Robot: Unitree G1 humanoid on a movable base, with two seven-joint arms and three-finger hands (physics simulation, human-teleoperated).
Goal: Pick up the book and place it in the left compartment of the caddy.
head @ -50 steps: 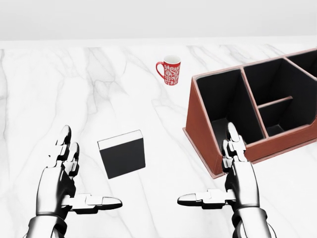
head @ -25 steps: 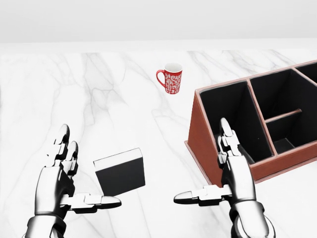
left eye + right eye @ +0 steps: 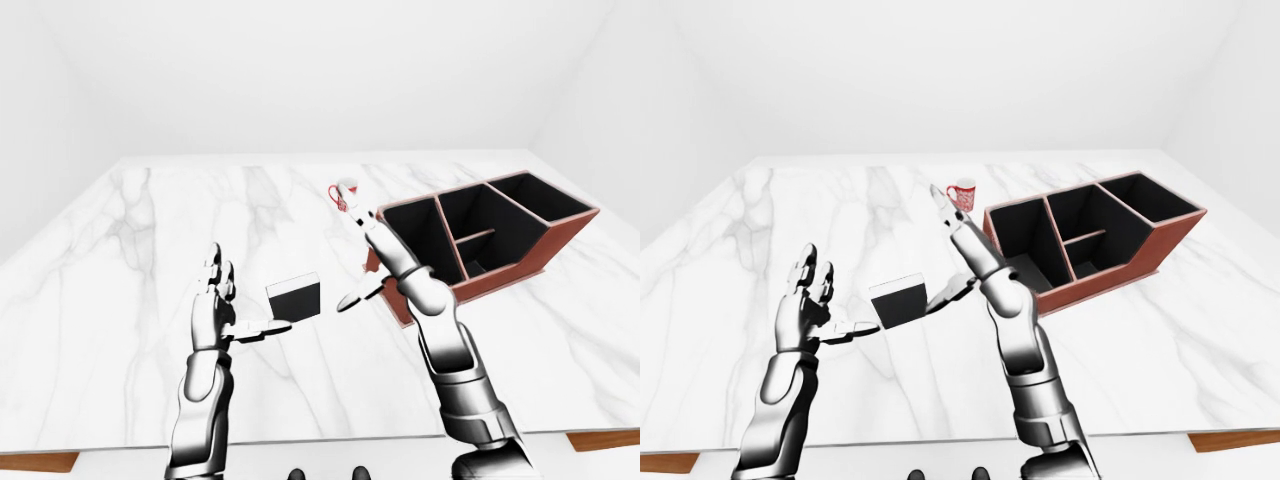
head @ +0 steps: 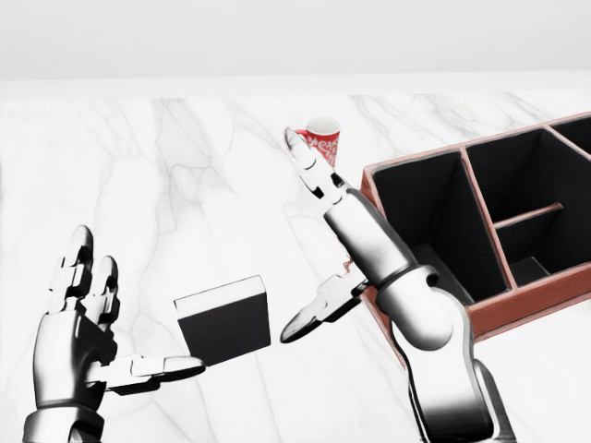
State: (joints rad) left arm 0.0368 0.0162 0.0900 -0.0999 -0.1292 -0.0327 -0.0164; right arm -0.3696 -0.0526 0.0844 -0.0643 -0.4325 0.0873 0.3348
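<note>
The book (image 4: 224,318), black with a white upper edge, stands upright on the white marble table (image 4: 166,185) at the lower left of the head view. My left hand (image 4: 106,332) is open just left of it, with its thumb pointing at the book's lower left corner. My right hand (image 4: 342,240) is open and raised between the book and the caddy; its fingers reach up to the mug and its thumb hangs just right of the book. The red-brown caddy (image 4: 526,305) stands at the right. Its left compartment (image 4: 420,217) is black inside and empty.
A red and white patterned mug (image 4: 323,138) stands above the caddy's left corner, partly hidden by my right fingertips. The caddy's other compartments (image 4: 517,185) lie further right. The table's near edge shows in the right-eye view (image 3: 940,440).
The camera first shifted slightly, so the book sits lower in the picture. My right arm then rose and swung left and up over the table. My left hand moved a little left and down.
</note>
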